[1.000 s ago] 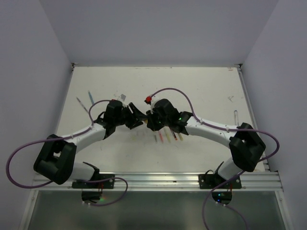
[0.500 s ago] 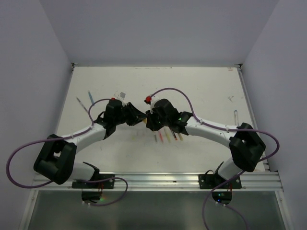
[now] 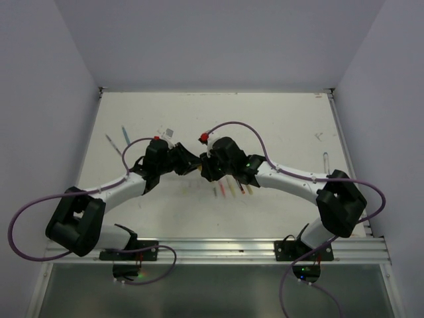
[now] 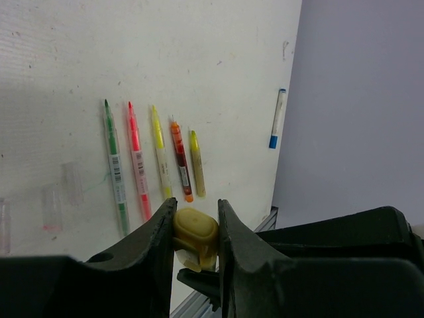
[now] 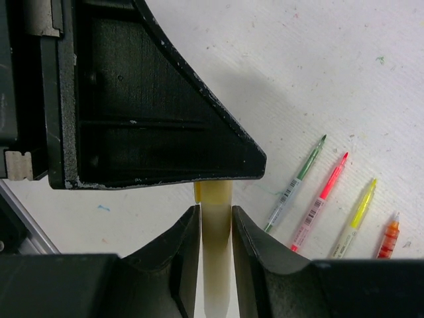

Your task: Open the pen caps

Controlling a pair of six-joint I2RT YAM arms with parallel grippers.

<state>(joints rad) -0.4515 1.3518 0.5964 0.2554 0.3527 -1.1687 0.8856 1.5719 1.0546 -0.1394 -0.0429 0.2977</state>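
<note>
My two grippers meet above the middle of the table, with a pale yellow pen between them. The left gripper (image 3: 191, 163) (image 4: 196, 228) is shut on the pen's stubby yellow cap (image 4: 195, 230). My right gripper (image 3: 205, 168) (image 5: 216, 228) is part open around the pen's barrel (image 5: 216, 265), just behind the cap. A finger of the left gripper (image 5: 152, 99) hides the cap end in the right wrist view. On the table below lie several uncapped pens: green (image 4: 114, 165), pink (image 4: 138, 162), yellow (image 4: 159, 156), orange (image 4: 179, 159) and olive (image 4: 197, 162).
A white pen with a blue cap (image 4: 273, 141) lies apart near the table's right edge. Small clear pieces (image 4: 69, 182) lie left of the pen row. More pens (image 3: 122, 139) rest at the far left, and the metal rail (image 3: 218, 248) runs along the near edge.
The left gripper's fingers have closed on the yellow cap end. The left wrist has shifted slightly away from the near edge. The right arm has held its place with the barrel.
</note>
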